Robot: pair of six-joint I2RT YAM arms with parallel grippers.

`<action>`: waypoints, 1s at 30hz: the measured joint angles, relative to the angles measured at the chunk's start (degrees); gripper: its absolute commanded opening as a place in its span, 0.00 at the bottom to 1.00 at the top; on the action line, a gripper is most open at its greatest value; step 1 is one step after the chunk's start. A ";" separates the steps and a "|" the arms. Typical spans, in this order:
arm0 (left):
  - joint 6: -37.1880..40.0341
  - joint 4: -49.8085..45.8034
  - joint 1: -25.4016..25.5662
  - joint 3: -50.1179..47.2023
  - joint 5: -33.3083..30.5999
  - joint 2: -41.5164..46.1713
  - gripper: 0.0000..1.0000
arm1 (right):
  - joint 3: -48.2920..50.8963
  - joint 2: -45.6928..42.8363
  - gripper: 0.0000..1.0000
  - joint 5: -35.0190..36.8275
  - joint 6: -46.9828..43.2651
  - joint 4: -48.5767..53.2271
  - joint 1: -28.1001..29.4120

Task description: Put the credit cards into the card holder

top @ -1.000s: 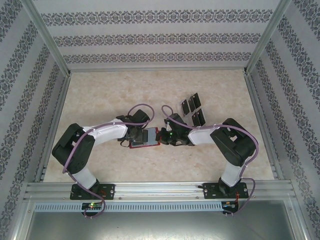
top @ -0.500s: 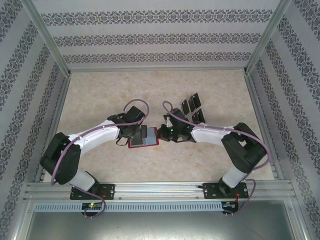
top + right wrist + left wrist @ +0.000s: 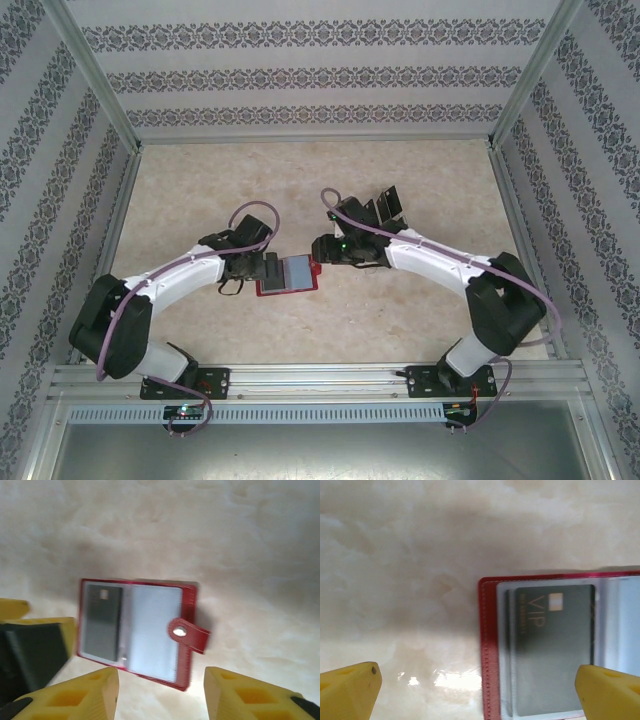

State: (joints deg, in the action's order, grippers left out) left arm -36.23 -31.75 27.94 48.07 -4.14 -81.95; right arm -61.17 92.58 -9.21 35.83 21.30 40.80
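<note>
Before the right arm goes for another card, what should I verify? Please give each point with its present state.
1. Card holder lies open on the table: ok.
2. One credit card sits inside it: ok.
3. Right end effector open and empty: ok.
4. Left end effector open, holding nothing: ok.
5. Other credit cards free to grasp: cannot tell, the right arm covers part of them.
</note>
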 measured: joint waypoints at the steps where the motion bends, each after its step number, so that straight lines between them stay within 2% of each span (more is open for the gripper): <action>1: -0.02 0.13 -0.57 -0.44 0.74 0.46 1.00 | -0.48 1.18 0.54 0.81 -0.48 0.74 0.66; 7: -0.26 4.17 -5.25 -3.85 8.74 4.42 1.00 | -3.43 7.50 0.54 5.29 -2.51 4.04 4.57; 12: -1.55 8.31 -7.08 -5.75 14.16 4.59 1.00 | -6.69 10.16 0.55 8.63 -3.34 5.77 6.12; 20: -3.74 10.43 -7.61 -6.58 15.93 5.09 1.00 | -13.94 16.90 0.54 15.96 -4.74 9.55 8.24; 23: -4.26 10.56 -7.82 -6.62 15.96 5.42 1.00 | -16.59 19.76 0.50 18.53 -5.29 11.23 9.03; 30: -4.63 10.84 -7.82 -6.62 16.15 5.44 1.00 | -17.22 20.70 0.25 22.08 -6.25 13.22 9.35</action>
State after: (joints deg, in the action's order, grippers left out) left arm -40.86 -20.91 20.12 41.45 12.01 -76.51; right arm -78.39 113.27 12.86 29.58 34.52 50.15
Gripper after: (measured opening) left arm 0.998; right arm 0.309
